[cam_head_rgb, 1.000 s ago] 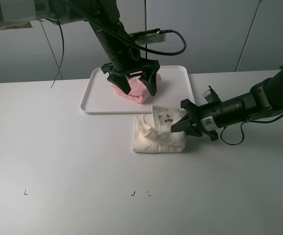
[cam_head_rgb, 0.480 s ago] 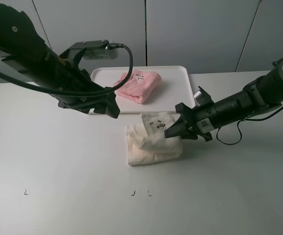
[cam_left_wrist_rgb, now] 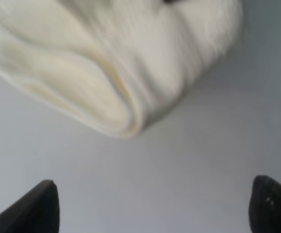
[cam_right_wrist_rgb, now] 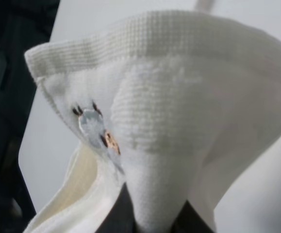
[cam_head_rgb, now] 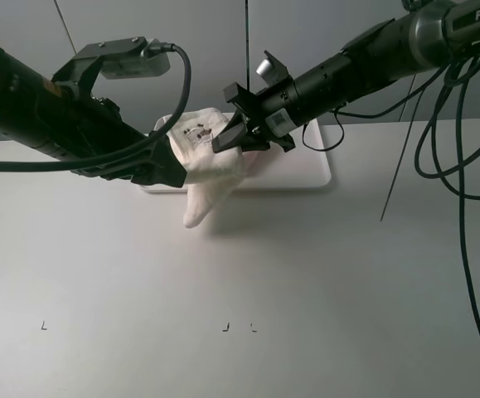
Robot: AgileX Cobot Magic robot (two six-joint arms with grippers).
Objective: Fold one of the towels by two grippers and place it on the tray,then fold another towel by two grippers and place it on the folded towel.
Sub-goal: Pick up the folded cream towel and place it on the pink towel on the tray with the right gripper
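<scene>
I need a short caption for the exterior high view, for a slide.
Right gripper lifts the cream-white towel above the table near the tray.

A robotics lab is showing here: a bare white tabletop [cam_head_rgb: 306, 290] with small markers is sitting against plain grey wall panels [cam_head_rgb: 181, 25].

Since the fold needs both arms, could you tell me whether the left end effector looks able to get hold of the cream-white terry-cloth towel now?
Probably yes: the left end effector is open right beside the cream-white terry-cloth towel, which hangs lifted from the right end effector, with nothing between.
</scene>
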